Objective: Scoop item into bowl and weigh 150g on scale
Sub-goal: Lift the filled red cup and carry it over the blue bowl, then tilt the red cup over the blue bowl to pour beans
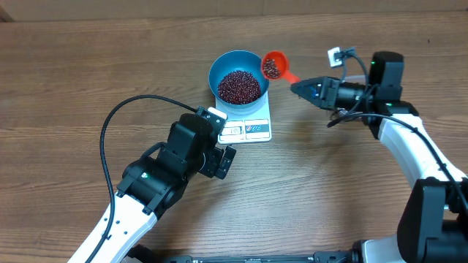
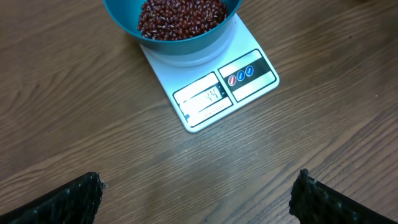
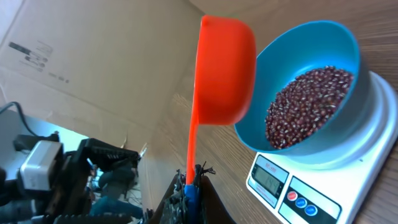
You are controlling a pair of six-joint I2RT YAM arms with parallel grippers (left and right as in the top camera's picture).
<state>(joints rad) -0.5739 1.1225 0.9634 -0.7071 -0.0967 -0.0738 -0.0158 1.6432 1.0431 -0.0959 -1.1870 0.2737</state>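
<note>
At upper centre, the right gripper (image 1: 296, 87) clamps the orange scoop (image 1: 273, 66) handle beside the bowl (image 1: 217, 67); the left gripper (image 2: 199, 199) gapes empty, just in front of the scale.

Glossy plastic bowl (image 2: 180, 46) and scoop (image 3: 224, 68), smooth scale (image 2: 205, 78), matt wood-grain table (image 2: 93, 124)

Blue bowl (image 1: 216, 70), loaded with beans (image 1: 238, 86), sits on the scale (image 1: 253, 117). Right gripper (image 1: 296, 87) clamps the orange scoop (image 1: 288, 74), which carries beans just beside the bowl's rim.
</note>
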